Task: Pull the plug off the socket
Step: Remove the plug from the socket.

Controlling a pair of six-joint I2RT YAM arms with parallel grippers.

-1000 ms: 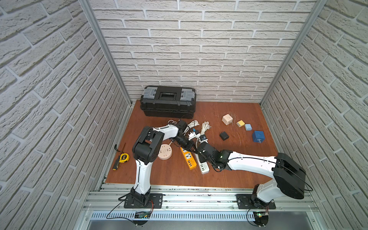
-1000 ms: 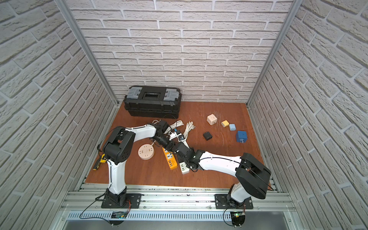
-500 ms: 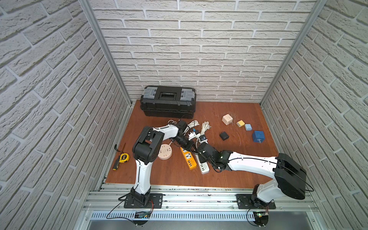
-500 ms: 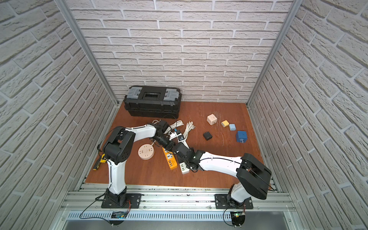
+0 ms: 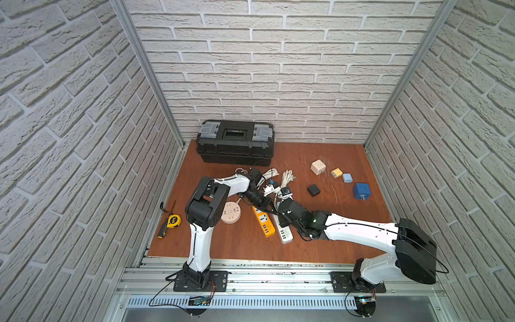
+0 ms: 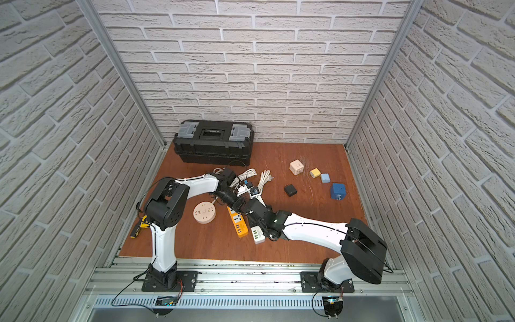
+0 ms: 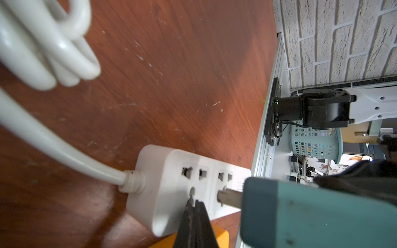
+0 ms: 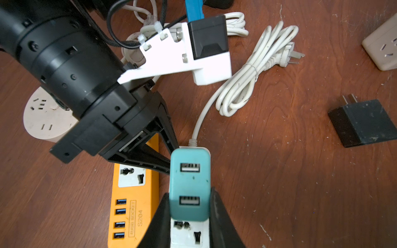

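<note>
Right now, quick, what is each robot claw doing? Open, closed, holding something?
Left gripper: closed, holding nothing, tips on the white power strip.
Right gripper: closed on the teal plug.

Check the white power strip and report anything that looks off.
The teal plug sits partly out of the white power strip: a bare prong shows between them. The right gripper's fingers clamp the plug; the left gripper's shut fingers rest on the strip.

A robotics lab cell: faux-brick panels (image 5: 278,69), aluminium frame (image 5: 278,274), wooden tabletop (image 5: 245,249).
</note>
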